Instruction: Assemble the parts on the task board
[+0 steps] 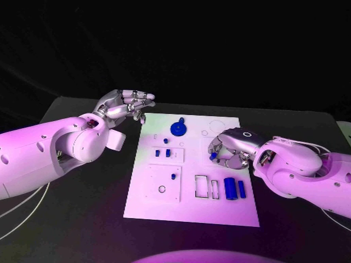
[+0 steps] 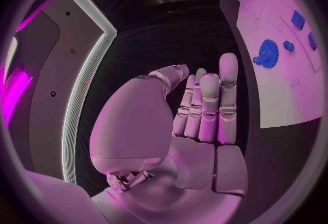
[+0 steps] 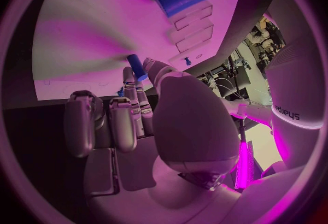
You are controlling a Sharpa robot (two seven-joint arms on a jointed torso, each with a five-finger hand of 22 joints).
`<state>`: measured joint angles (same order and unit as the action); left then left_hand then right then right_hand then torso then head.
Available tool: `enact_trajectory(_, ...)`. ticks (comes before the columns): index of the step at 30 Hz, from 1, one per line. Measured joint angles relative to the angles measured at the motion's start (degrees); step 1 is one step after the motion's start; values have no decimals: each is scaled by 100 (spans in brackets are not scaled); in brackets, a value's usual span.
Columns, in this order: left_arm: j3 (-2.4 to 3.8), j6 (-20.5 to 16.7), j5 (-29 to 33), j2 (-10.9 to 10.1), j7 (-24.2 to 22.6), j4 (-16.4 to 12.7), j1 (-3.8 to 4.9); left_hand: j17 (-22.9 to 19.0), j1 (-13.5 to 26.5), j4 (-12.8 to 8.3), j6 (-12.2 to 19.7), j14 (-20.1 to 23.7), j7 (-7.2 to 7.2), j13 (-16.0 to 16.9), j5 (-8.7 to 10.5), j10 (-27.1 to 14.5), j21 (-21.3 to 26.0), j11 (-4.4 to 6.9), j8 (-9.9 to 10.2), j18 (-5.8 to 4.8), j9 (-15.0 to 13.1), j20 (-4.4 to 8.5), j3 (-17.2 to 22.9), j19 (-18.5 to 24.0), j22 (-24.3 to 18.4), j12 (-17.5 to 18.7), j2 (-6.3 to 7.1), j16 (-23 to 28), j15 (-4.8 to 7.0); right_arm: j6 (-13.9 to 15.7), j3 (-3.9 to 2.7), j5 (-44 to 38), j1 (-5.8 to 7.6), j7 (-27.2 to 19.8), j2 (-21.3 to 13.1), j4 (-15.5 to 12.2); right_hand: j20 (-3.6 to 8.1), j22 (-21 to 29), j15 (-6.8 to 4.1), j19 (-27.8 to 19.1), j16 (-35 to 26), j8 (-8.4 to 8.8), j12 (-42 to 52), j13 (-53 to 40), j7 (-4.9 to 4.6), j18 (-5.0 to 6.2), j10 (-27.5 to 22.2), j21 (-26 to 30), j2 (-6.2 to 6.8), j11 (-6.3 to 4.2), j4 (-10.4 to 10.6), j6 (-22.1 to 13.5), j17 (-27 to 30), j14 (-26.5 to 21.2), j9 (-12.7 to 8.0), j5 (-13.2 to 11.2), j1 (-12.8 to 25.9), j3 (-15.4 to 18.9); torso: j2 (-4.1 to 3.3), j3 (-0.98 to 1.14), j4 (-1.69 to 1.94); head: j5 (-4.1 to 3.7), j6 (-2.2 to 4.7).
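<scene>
Over the white task board point(image 1: 193, 211) our right hand point(image 1: 229, 149) pinches a small blue plastic peg point(image 3: 136, 65) between its fingertips; light, stiff, slippery, we judge, best gripped mid-shaft. Our left hand point(image 1: 126, 106) hovers empty, fingers loosely curled.

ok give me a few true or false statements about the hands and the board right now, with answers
1. The right hand holds a small blue part in its fingers. True.
2. The left hand rests on the blue gear. False: it is off the task board's far left corner, holding nothing; the blue gear lies untouched.
3. Two blue cylinders lie near the board's right edge. True.
4. The right hand is off the board. False: it is over the board.
</scene>
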<state>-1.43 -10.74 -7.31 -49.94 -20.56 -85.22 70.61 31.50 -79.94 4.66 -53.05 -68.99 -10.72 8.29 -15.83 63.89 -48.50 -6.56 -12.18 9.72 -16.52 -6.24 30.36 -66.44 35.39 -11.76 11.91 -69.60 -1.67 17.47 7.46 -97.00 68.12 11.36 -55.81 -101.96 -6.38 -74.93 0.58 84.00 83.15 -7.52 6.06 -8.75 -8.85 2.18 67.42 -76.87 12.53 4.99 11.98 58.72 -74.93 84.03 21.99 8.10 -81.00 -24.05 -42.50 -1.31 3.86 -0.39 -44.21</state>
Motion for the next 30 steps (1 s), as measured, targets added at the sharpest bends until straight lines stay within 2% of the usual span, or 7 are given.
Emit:
enact_trajectory(3, 0, 0, 0, -4, 2, -1, 0, 15, 0, 0, 0, 0, 0, 0, 0, 0, 0, 0, 0, 0, 0, 0, 0, 0, 0, -21, 0, 0, 0, -7, 0, -17, -9, 5, 32, 34, 0, 0, 0, 0, 0, 0, -30, 33, 17, 0, 56, -23, 17, -18, 27, 17, 0, 0, -5, -159, -16, -177, 0, 3, 0, 0, -5)
enact_trajectory(5, 0, 0, 0, -6, 3, -2, 0, 16, 0, 0, 0, 0, 0, 0, 0, 0, 0, 0, 0, 0, 0, 0, 0, 0, 0, -21, 0, 0, 0, -8, 0, -24, -14, 9, 46, 49, 0, 0, 0, 0, 0, 0, -31, 41, 3, 0, 78, -70, 17, -17, 38, 43, 0, 0, -5, -159, -16, -232, 0, 3, 0, 0, -8)
enact_trajectory(11, 0, 0, 0, -8, 7, -5, 0, 16, 0, 0, 0, 0, 0, 0, 0, 0, 0, 0, 0, 0, 0, 0, 0, 0, 0, -21, 0, 0, 0, -7, -2, -40, -26, 29, 95, 103, 45, 1, -41, 1, 26, -66, -35, 56, 57, 0, 224, -207, 17, -56, 34, 139, 1, 0, 4, -159, -16, -421, 1, 4, -3, -2, -19)
enact_trajectory(19, 0, 0, 0, -10, 14, -8, 0, 15, 0, 0, 0, 0, 0, 4, 0, 0, 0, 0, 0, 0, 0, 0, 0, 0, 0, -21, 0, 0, 0, 48, 1, -65, -37, 71, 94, 113, 86, 1, -82, 1, 72, -173, -68, 60, 114, 0, 424, -426, -68, -121, -101, 277, 1, -1, 70, -171, -102, -682, 5, 3, -3, -4, -39)
enact_trajectory(22, 0, 0, 0, -10, 16, -7, 0, 15, 0, 0, 0, 0, 0, 4, 0, 0, 0, 0, 0, 0, 0, 0, 0, 0, 1, -21, 0, 0, 0, 109, 2, -68, -38, 78, 54, 73, 86, 1, -102, 1, 94, -205, -68, 26, 150, 0, 489, -485, -85, -140, -155, 311, 1, -20, 87, -130, -114, -735, 5, 4, -3, -3, -47)
enact_trajectory(26, 0, 0, 0, -7, 17, 4, 0, 15, 0, 0, 0, 0, 0, 4, 0, 0, 0, 0, 0, -1, 0, 0, 0, 0, 1, -21, 0, 0, 0, 223, -5, -62, -31, 81, -43, -46, 119, 2, -123, -7, 94, -225, -68, 31, 151, -1, 493, -518, -95, -139, -173, 310, 1, 0, 114, -121, -119, -753, 9, 4, -3, -2, -53)
enact_trajectory(30, -1, 0, 0, 6, 17, 25, 0, 14, 0, 0, 0, 0, 0, 4, 0, 0, 0, 0, 0, 0, -1, 0, 0, 0, -4, -21, 0, 0, 0, 344, -22, -35, 36, 77, -132, -196, 126, 1, -123, 0, 94, -224, -68, 31, 140, 0, 500, -533, -116, -146, -178, 321, 2, 0, 121, -121, -112, -759, 15, 3, -7, -1, -55)
